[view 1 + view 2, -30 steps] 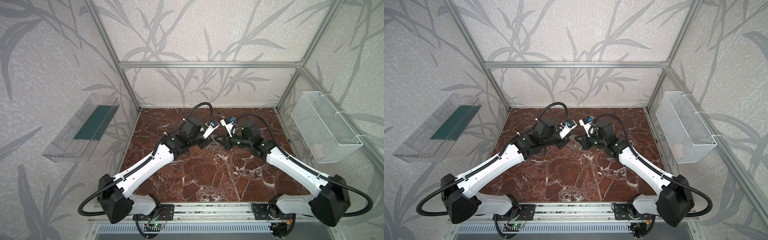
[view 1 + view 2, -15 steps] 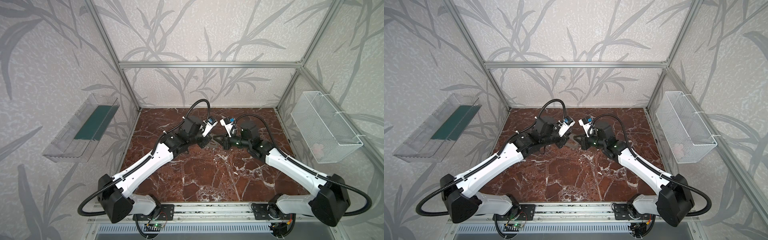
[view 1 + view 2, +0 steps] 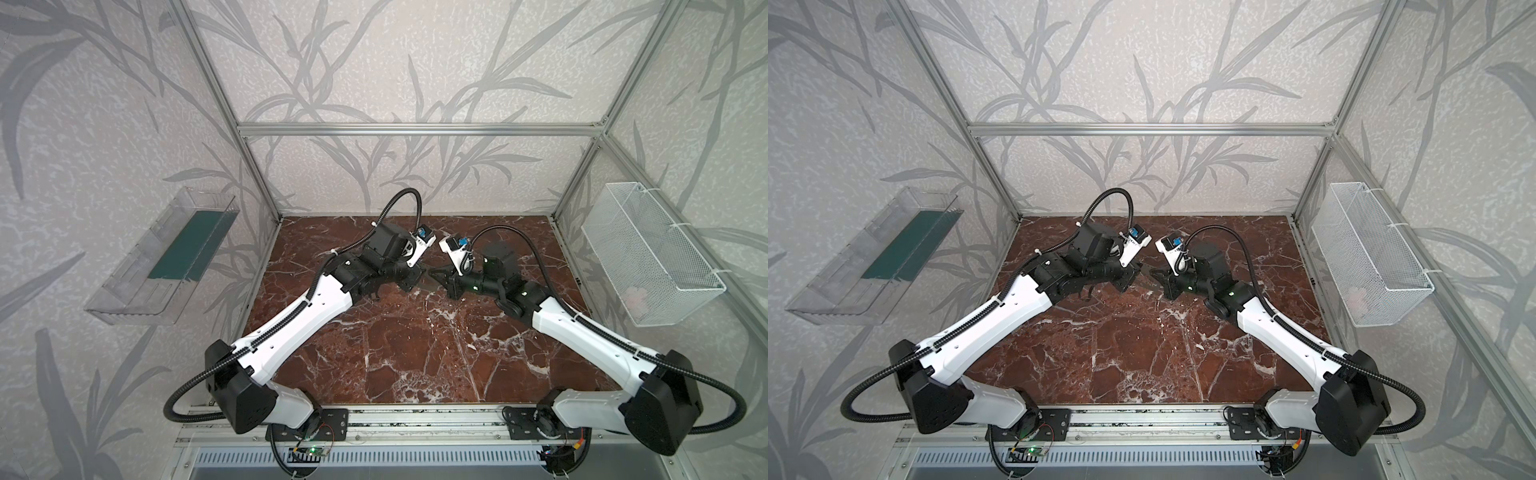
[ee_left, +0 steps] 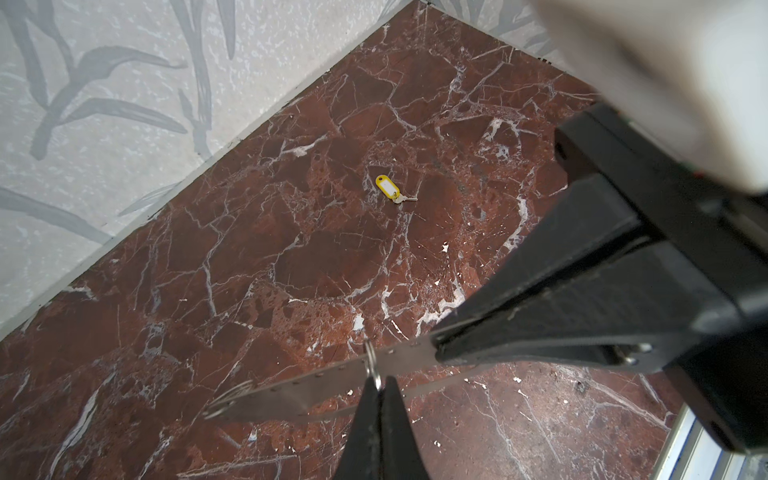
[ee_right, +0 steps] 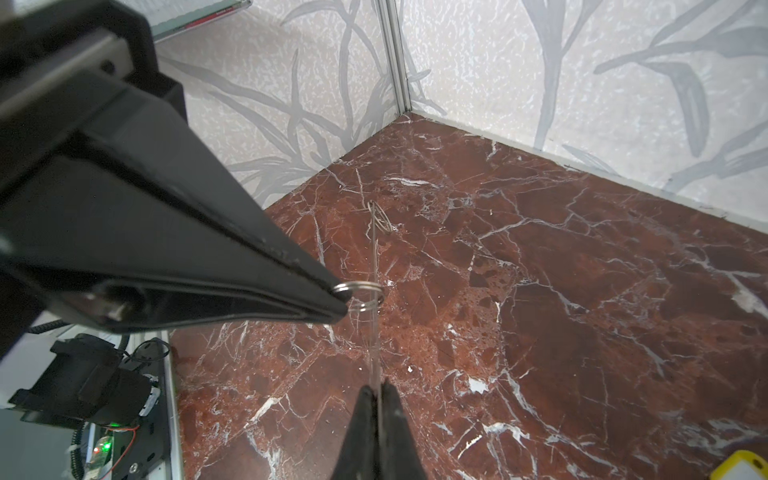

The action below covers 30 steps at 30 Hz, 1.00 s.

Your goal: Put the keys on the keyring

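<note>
Mid-air, just above centre in both top views, the left gripper (image 4: 378,386) has its fingers closed tight on the keyring (image 4: 370,359). The right gripper (image 5: 377,390) has its fingers clamped on the key piece (image 4: 307,390). The ring straddles the holed rim, apparently part-threaded and not yet fully on.

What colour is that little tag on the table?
Yellow tag, white window; best in left wrist view.

The keyring (image 4: 372,365) is shiny metal, the key piece dull and perforated, the table (image 4: 291,257) glossy marble.

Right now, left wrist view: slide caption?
Left gripper holds ring at rim of perforated piece held by right gripper; yellow tag lies apart.
</note>
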{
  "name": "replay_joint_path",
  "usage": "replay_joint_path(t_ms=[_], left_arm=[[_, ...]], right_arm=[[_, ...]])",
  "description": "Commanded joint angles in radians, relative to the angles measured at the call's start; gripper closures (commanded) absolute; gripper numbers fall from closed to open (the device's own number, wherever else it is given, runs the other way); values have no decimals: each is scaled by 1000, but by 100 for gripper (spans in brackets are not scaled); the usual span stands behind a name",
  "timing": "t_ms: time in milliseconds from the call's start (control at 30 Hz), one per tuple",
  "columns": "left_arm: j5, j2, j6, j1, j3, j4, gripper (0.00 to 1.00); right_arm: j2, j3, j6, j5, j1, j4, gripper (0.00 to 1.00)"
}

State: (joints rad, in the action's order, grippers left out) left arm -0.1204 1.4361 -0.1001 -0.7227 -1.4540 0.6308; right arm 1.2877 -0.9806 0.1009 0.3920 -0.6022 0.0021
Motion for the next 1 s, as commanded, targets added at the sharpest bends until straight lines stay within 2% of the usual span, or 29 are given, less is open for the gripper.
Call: replay_joint_path(t_ms=[0, 100, 300, 333, 433, 500, 567, 867, 967], left_arm=[[-60, 6, 12, -9, -62, 59, 100], [-71, 19, 7, -6, -87, 82, 100], [-98, 12, -33, 2, -91, 96, 100], [-114, 5, -48, 4, -79, 93, 100], [-170, -8, -107, 10, -48, 88, 100], [-201, -7, -137, 18, -40, 94, 100], [-237, 3, -170, 24, -41, 114, 100], [-359, 28, -330, 29, -55, 238, 100], [-372, 17, -353, 29, -47, 240, 100]], right_arm=[[-29, -5, -97, -61, 2, -40, 100], [-45, 10, -159, -53, -2, -40, 100], [-54, 5, -199, -61, -1, -87, 100], [-61, 8, -198, -58, 0, -87, 89], [-91, 23, -187, -18, 14, -74, 67], [-117, 25, -180, 17, 20, -74, 59], [-147, 26, -176, 51, 25, -80, 55], [-243, 51, -204, 151, 38, -101, 47], [-229, 59, -236, 208, 40, -107, 61]])
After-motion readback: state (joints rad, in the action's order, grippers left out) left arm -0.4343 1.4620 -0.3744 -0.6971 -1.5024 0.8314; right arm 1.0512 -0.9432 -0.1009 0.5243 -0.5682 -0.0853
